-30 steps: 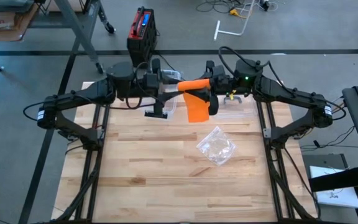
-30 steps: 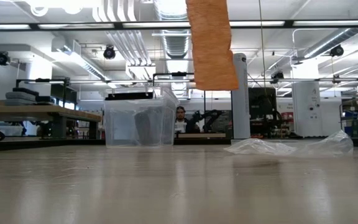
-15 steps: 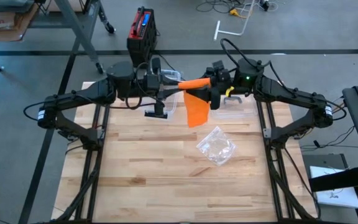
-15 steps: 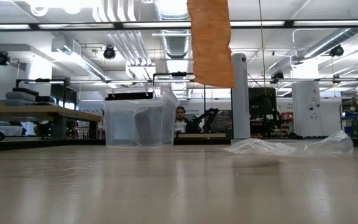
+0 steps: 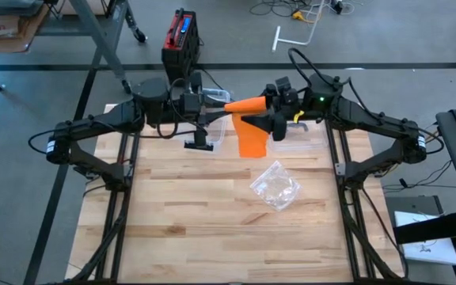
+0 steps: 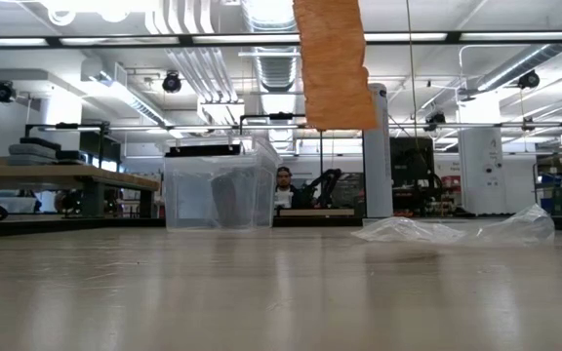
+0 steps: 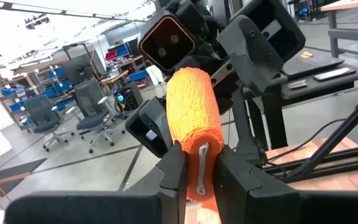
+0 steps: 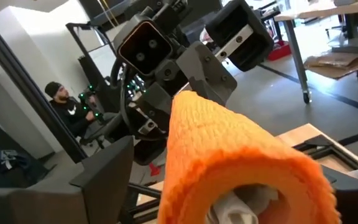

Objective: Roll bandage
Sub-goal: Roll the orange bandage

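Note:
An orange bandage roll (image 5: 248, 104) is held level in the air over the table's far middle. Its loose tail (image 6: 332, 68) hangs straight down, clear of the table. My left gripper (image 5: 222, 103) is shut on the roll's left end. My right gripper (image 5: 271, 111) is open at the roll's right end (image 8: 229, 149). Its fingers stand on either side of that end, with a gap showing beside the left one (image 8: 101, 180). The roll's grey inner core shows at its end between my left fingers. My left gripper pinches the roll's near end (image 7: 194, 152) between its two fingers (image 7: 173, 171). It comes in level from the table's left, with the fingers lying along the roll. The roll sticks out level beyond the fingertips, lifted clear, and its tail hangs slack below.
A clear plastic box (image 5: 212, 131) stands on the table below my left gripper. A crumpled clear bag (image 5: 275, 186) lies toward the table's middle right. A flat clear piece (image 5: 303, 141) lies at the far right. A person sits beyond the table in the room (image 6: 283, 180).
My right gripper has drawn back a little toward the table's right and far side, so more of the roll now shows between the two grippers. The roll stays level in my left gripper, and the hanging tail has swayed slightly.

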